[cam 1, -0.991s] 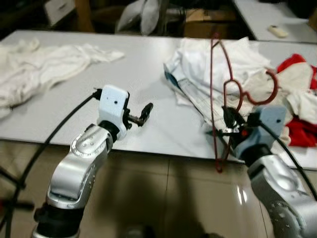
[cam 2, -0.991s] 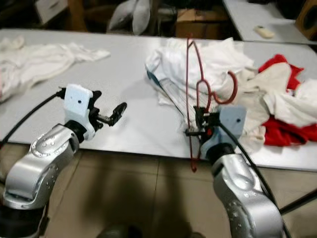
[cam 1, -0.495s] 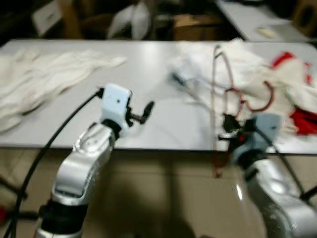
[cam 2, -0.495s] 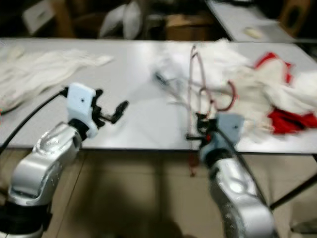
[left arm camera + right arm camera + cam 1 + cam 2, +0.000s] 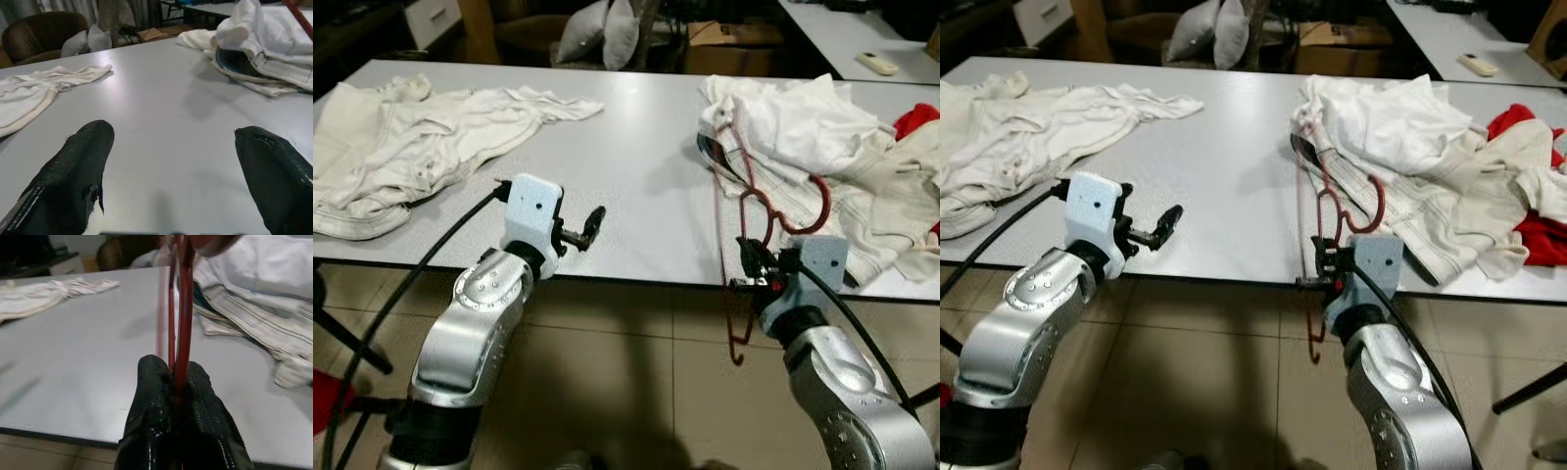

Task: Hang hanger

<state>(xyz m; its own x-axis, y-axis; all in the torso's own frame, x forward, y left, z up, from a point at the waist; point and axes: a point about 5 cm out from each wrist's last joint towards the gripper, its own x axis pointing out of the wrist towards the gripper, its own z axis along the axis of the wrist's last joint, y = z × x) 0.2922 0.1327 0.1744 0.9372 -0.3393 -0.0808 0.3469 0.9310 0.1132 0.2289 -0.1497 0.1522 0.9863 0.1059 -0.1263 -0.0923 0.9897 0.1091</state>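
Hanger (image 5: 741, 211) first — a red wire one, clenched low on its frame by the right tool (image 5: 751, 277), standing nearly upright at the near edge of the table (image 5: 636, 176), its hook curling toward the heaped clothes and its lowest corner dangling below the edge. The right wrist view shows the two black fingers (image 5: 151, 431) pressed together on the red wire. Compared with a second ago the whole scene has slid in the head views: the camera has moved, the blur of half a second back has cleared, and the hanger sits in the same grip. That reads as the robot stepping away with its load, so the carry is probably under way; no rail or hook to hang it on is in sight.

The left tool (image 5: 585, 224) hovers over the near table edge, fingers (image 5: 78, 161) spread and empty. A white garment (image 5: 421, 127) lies flat on the left; a white pile (image 5: 803, 127) with red cloth (image 5: 1528, 235) lies right. The pile lies close behind the hook — it could snag.
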